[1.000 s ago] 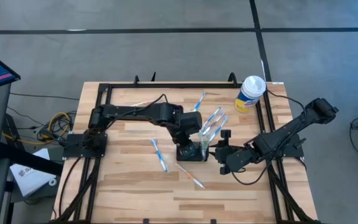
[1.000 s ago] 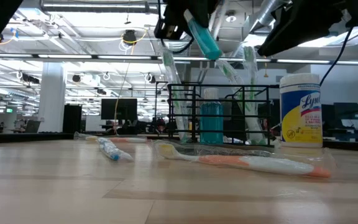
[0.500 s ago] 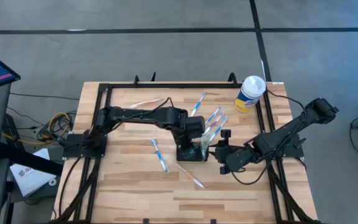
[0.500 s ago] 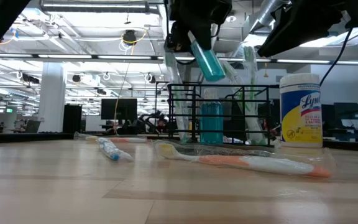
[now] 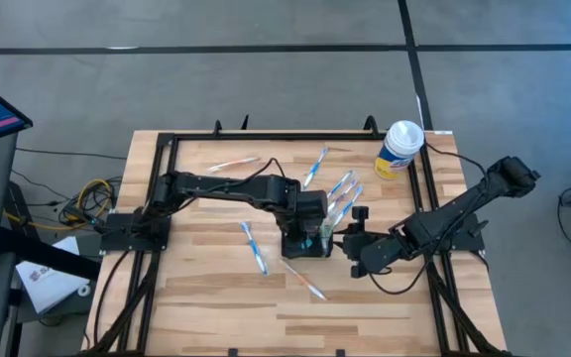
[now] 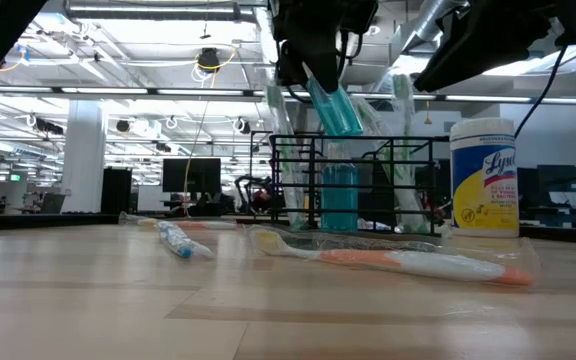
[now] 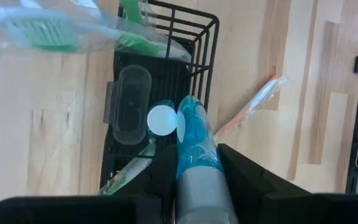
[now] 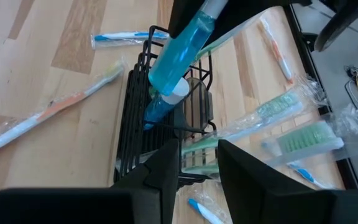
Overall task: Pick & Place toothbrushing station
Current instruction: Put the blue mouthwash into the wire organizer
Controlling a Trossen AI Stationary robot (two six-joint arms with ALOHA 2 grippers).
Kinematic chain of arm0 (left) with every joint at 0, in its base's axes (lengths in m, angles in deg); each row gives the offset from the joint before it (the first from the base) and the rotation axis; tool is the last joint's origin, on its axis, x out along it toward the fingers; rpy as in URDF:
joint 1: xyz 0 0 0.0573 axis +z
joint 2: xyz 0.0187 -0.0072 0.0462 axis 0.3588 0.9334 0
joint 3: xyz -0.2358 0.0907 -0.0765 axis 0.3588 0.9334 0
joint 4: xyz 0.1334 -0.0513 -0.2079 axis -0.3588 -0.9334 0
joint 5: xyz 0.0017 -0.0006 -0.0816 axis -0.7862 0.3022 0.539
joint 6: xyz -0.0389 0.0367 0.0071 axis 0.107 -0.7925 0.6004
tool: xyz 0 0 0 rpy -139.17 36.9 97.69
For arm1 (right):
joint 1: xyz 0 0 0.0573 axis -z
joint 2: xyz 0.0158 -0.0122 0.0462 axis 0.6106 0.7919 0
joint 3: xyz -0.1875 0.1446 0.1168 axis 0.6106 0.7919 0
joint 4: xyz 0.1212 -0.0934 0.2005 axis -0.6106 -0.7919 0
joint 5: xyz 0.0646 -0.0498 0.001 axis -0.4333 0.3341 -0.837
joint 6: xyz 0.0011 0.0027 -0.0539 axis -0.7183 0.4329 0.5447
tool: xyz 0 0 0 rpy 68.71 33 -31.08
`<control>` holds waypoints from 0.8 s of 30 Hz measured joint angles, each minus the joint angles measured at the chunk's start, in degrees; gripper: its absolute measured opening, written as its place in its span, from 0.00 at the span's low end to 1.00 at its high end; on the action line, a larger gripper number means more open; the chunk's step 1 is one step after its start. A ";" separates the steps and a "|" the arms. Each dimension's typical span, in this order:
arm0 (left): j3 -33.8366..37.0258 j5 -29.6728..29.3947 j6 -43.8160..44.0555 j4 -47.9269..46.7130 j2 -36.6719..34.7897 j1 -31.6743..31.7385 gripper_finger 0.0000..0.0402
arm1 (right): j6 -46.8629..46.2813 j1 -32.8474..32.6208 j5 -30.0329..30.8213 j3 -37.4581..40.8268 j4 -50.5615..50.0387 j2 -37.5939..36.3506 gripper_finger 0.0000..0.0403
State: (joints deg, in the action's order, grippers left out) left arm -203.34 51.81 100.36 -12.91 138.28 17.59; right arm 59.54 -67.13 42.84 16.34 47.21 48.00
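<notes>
the left arm is reaching from the left side across to the middle of the table, and the left gripper point(image 5: 310, 213) is pointing downward with its fingers point(image 7: 160, 177) closing on a blue tube. the right arm is lying low, with the right gripper point(image 5: 355, 238) waiting with fingers parted.

Black wire toothbrushing station point(image 6: 353, 185) on pale wooden table point(image 6: 118, 300).

You can read "Lysol" in blue script on the white-and-yellow canister point(image 6: 485, 178) in the low view. Its smaller print is illegible.
</notes>
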 joint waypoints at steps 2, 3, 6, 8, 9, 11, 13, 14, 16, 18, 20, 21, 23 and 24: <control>0.00 0.01 -0.10 0.39 0.00 -0.03 0.22 | 0.02 0.00 0.00 0.00 -0.01 0.00 0.26; 0.00 0.01 -0.12 0.49 0.00 -0.03 0.22 | 0.02 0.00 0.00 0.00 -0.01 0.00 0.26; 0.00 0.01 -0.98 0.78 0.00 -0.03 0.22 | 0.02 0.00 0.00 0.00 0.00 0.00 0.26; 0.00 0.01 -2.08 0.80 0.00 -0.07 0.22 | 0.02 0.00 0.00 0.00 -0.01 0.00 0.26; 0.00 0.01 -2.63 0.86 0.00 -0.07 0.22 | 0.02 0.00 0.00 0.00 -0.01 0.00 0.26; 0.00 0.01 -3.09 0.91 0.00 -0.07 0.22 | 0.02 0.00 0.00 0.00 -0.01 0.00 0.26; 0.00 -0.06 -3.11 1.04 0.00 -0.07 0.22 | 0.02 0.00 0.00 0.00 -0.01 0.00 0.26; 0.00 -0.26 -3.14 1.20 0.00 -0.07 0.22 | 0.02 0.00 0.00 0.00 -0.01 0.00 0.26; 0.00 -0.34 -3.16 1.24 0.00 -0.07 0.22 | 0.02 0.00 0.00 0.00 -0.01 0.00 0.26; 0.00 -0.37 -4.26 1.28 0.00 -0.09 0.22 | 0.02 0.00 0.00 0.00 -0.01 0.00 0.26; 0.00 -0.90 -5.90 1.34 0.00 -0.33 0.22 | 0.02 0.00 0.00 0.00 -0.01 0.00 0.26; 0.00 -1.35 -6.80 1.40 0.00 -0.44 0.22 | 0.02 0.00 0.00 0.00 -0.01 0.00 0.26; 0.00 -1.48 -8.22 1.79 0.00 -0.76 0.22 | 0.02 0.04 0.00 0.00 -0.01 0.00 0.26; 0.00 -1.47 -8.75 2.02 0.00 -0.88 0.22 | 0.02 0.04 0.00 0.00 -0.01 0.00 0.26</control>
State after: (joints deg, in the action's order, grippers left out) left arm -203.34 50.34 91.61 -10.89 138.28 16.71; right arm 59.56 -67.09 42.84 16.34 47.20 48.00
